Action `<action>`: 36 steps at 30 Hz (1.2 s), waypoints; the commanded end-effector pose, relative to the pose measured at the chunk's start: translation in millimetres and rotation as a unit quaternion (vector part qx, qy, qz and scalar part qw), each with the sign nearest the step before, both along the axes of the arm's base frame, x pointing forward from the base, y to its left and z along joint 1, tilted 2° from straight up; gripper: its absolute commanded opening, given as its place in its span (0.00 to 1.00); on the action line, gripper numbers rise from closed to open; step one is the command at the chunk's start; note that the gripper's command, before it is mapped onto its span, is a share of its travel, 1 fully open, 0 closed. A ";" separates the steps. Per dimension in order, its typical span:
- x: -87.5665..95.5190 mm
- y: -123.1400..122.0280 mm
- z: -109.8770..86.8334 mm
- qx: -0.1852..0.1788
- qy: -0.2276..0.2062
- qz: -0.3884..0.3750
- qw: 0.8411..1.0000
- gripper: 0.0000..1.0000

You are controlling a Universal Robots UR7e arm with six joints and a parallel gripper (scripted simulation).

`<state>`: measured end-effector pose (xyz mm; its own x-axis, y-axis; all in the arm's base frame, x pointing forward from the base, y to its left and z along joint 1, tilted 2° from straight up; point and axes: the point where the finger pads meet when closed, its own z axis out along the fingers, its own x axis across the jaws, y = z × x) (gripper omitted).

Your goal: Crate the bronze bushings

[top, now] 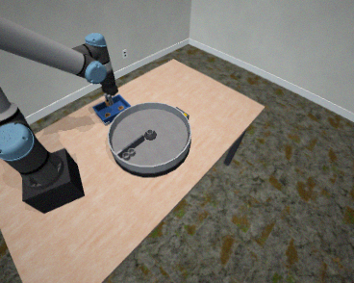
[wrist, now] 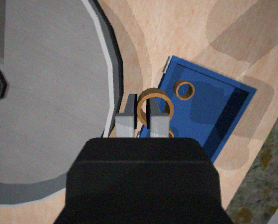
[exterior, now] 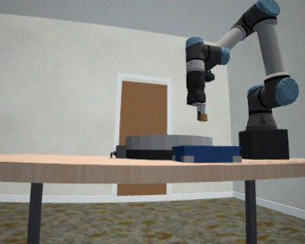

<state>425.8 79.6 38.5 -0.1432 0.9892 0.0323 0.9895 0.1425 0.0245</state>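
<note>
Presumably the drop is next, and on the left, in the wrist view, the broad grey round turning table (top: 171,125) (exterior: 168,140) (wrist: 50,125) lies close enough that opening too soon could lose the part outside the crate. In the middle, the two-finger gripper (top: 109,97) (exterior: 200,115) (wrist: 141,104) pinches the wall of a bronze ring-shaped bushing (top: 107,103) (exterior: 203,117) (wrist: 171,110), one finger inside the ring; a release from height could set it rolling. Rightward, the open blue crate (top: 116,114) (exterior: 210,154) (wrist: 215,72) already holds a loose bronze bushing (top: 120,108) (wrist: 177,90), which a knock could set moving. The top view shows two small steel bushings (top: 128,154) left on the turning table, hidden from the exterior view, which alone plainly shows the held bushing high above the crate's rim.
</note>
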 end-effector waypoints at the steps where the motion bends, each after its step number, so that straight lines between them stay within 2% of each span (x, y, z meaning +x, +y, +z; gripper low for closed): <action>1: 10.5 13.6 0.1 -0.002 0.001 0.000 1.000 0.00; 9: 10.5 13.6 0.1 -0.002 0.001 0.000 1.000 0.00; 14: 38.5 58.5 2.2 -0.001 0.001 0.000 1.000 0.00; 26: 38.5 58.5 2.2 -0.001 0.001 0.000 1.000 0.00; 31: 39.6 59.5 -21.0 -0.001 0.001 0.000 1.000 0.00; 36: 39.6 59.5 -21.0 -0.001 0.001 0.000 1.000 0.00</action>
<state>463.8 138.8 20.3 -0.1425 0.9893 0.0303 0.9897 0.1420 0.0189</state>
